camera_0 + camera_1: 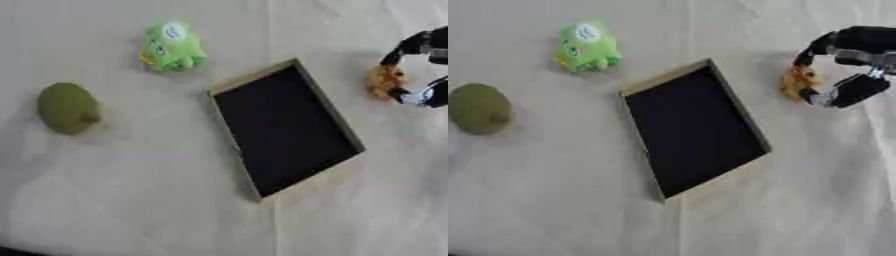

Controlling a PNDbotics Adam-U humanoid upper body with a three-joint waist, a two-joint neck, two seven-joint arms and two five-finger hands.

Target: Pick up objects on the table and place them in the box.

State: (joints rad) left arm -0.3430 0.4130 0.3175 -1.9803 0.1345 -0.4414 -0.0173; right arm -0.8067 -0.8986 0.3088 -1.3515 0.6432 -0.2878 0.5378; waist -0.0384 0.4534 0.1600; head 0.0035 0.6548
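Right hand: the black right hand (843,65) enters from the right edge, fingers and thumb curled around a small orange object (799,81), one digit arching over its top and another hooking under its lower side. It is grasping the object, which seems to sit on or just above the cloth.
Left hand: not visible in either view.
Orange object: small, lumpy, orange and yellow; what it is cannot be made out. It looks light and probably soft, so the pinch across its middle should hold, though a rounded shape could roll out of the fingers.
Box: a shallow box (648,86) with a tan rim and dark inside lies just to the left of the hand, tilted on the table, with nothing visible inside.
Green toy: a plush-looking bright green toy (173,46) lies well to the left of the hand, beyond the box. Likely soft and light, easiest taken around its body.
Olive object: a smooth, rounded olive-green object (66,107) lies farthest left of the hand. It may be slippery; grasp across its widest part.
Table: covered in pale, creased cloth (131,200).
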